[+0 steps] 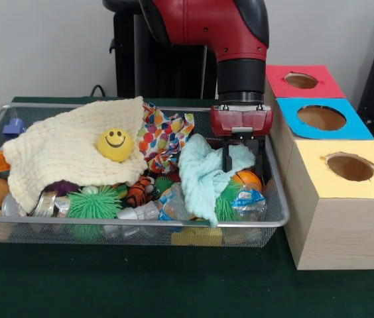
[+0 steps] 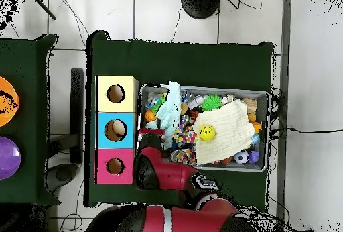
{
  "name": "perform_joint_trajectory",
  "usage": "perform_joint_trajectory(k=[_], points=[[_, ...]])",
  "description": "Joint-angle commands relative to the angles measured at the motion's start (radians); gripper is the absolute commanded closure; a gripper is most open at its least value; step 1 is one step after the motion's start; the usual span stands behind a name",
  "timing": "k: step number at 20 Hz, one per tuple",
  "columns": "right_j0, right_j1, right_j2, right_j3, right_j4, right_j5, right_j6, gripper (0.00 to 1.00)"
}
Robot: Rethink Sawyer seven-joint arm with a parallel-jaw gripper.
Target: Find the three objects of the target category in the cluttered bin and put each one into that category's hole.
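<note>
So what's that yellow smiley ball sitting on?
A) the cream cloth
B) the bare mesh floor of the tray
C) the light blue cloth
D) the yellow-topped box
A: in the front view the smiley ball rests on the cream cloth spread over the toys in the wire mesh tray, well clear of the light blue cloth and the boxes.

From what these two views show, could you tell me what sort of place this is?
Probably a robotics lab set up for a sorting test: a Sawyer arm over a wire mesh bin of toys and cloths, three colour-topped wooden boxes with round holes, and cables across a tiled floor.
</note>
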Motion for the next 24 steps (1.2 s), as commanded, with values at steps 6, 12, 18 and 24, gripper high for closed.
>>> perform_joint_trajectory(k=[6, 12, 18, 24], points=[[-0.034, -0.078, 0.103, -0.021, 0.000, -0.063, 0.339, 0.00], [-0.009, -0.074, 0.074, -0.020, 0.023, -0.107, 0.369, 0.00], [0.007, -0.075, 0.062, -0.048, 0.042, -0.081, 0.367, 0.00], [0.015, 0.005, 0.047, -0.110, 0.052, -0.141, 0.359, 0.00]])
